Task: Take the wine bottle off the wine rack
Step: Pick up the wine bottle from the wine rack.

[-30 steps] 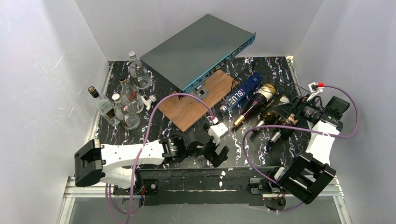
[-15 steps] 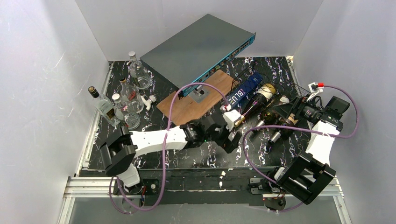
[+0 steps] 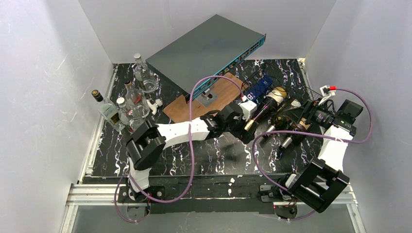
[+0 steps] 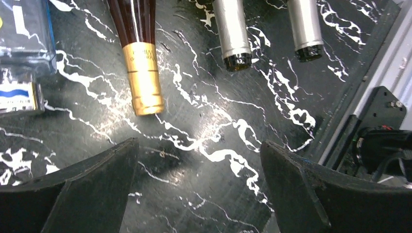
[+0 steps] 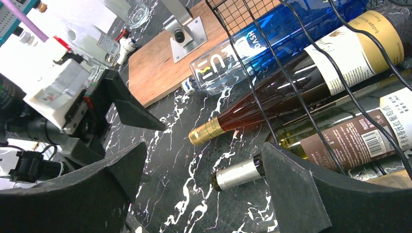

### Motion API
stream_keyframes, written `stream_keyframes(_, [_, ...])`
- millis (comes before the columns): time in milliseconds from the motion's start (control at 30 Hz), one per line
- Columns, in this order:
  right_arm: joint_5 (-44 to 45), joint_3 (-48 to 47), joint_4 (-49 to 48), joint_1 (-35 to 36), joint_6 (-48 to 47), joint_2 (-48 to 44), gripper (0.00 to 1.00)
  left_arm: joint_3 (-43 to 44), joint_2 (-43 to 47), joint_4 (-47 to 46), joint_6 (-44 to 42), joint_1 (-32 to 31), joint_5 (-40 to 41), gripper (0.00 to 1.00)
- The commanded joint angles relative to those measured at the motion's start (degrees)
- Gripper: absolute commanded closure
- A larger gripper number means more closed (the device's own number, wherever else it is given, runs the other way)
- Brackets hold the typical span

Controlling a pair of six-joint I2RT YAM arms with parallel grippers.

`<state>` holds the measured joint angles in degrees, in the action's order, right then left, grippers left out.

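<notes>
The black wire wine rack point(image 3: 291, 99) lies at the right with several bottles on their sides; its wires show in the right wrist view point(image 5: 291, 73). A brown wine bottle with a gold foil neck point(image 3: 262, 111) points out of it, beside a blue bottle point(image 3: 256, 93). My left gripper point(image 3: 244, 132) is open and empty, just short of the gold neck point(image 4: 143, 80), with its fingertips point(image 4: 121, 150) apart over bare table. My right gripper point(image 3: 294, 127) is open and empty over the rack's near end, and a silver-foil neck point(image 5: 238, 174) lies between its fingers point(image 5: 291, 170).
A brown wooden board point(image 3: 194, 114) carries a tilted grey network switch point(image 3: 204, 48) at the back middle. Several clear glass bottles point(image 3: 131, 104) stand at the back left. White walls close in three sides. Purple cables loop over both arms.
My left arm has swung right and forward from the table's front middle to the gold foil neck, its gripper still open. The right arm and the bottles have not moved.
</notes>
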<state>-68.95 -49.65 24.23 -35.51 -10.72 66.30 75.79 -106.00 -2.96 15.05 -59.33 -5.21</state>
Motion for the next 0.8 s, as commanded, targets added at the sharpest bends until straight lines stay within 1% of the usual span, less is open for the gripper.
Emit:
stream_keyframes(0, [-0.4, 0.3, -0.5, 0.6, -0.8, -0.8, 0.02, 4.5, -3.7, -0.3, -4.8, 0.2, 1.2, 0.08])
stream_keyframes(133, [-0.2, 0.2, -0.5, 0.9, -0.9, -0.6, 0.02, 7.9, -7.8, -0.4, -9.7, 0.2, 3.3, 0.12])
stream_keyframes(200, [-0.2, 0.2, -0.4, 1.1, -1.0, -0.5, 0.02, 9.6, -9.7, -0.3, -11.4, 0.3, 4.4, 0.15])
stream_keyframes(233, [-0.1, 0.2, -0.3, 1.1, -1.0, -0.5, 0.02, 10.7, -10.5, -0.2, -12.0, 0.3, 4.4, 0.19])
stream_keyframes(267, [-0.1, 0.1, -0.3, 1.2, -1.1, -0.5, 0.02, 11.4, -11.3, 0.0, -12.5, 0.4, 4.4, 0.23])
stream_keyframes(300, [-0.1, 0.1, -0.2, 1.3, -1.1, -0.4, 0.02, 12.1, -12.1, 0.3, -12.6, 0.4, 4.4, 0.26])
stream_keyframes(367, [0.0, 0.0, -0.1, 1.4, -1.3, -0.4, 0.02, 12.7, -13.0, 0.4, -12.7, 0.6, 6.6, 0.29])
stream_keyframes(500, [0.0, -0.1, 0.1, 1.6, -1.4, -0.3, 0.02, 13.2, -14.4, 0.4, -13.1, 0.8, 7.6, 0.32])
stream_keyframes(533, [0.1, -0.1, 0.1, 1.7, -1.5, -0.2, 0.02, 13.3, -14.7, 0.4, -13.2, 0.9, 7.7, 0.34])
stream_keyframes(633, [0.3, -0.1, 0.1, 1.8, -1.4, -0.1, 0.02, 14.3, -15.9, 0.4, -13.3, 1.0, 8.4, 0.47])
stream_keyframes(767, [0.5, -0.1, 0.1, 2.0, -1.6, 0.1, 0.02, 15.6, -17.2, 0.4, -13.4, 1.3, 8.8, 0.48])
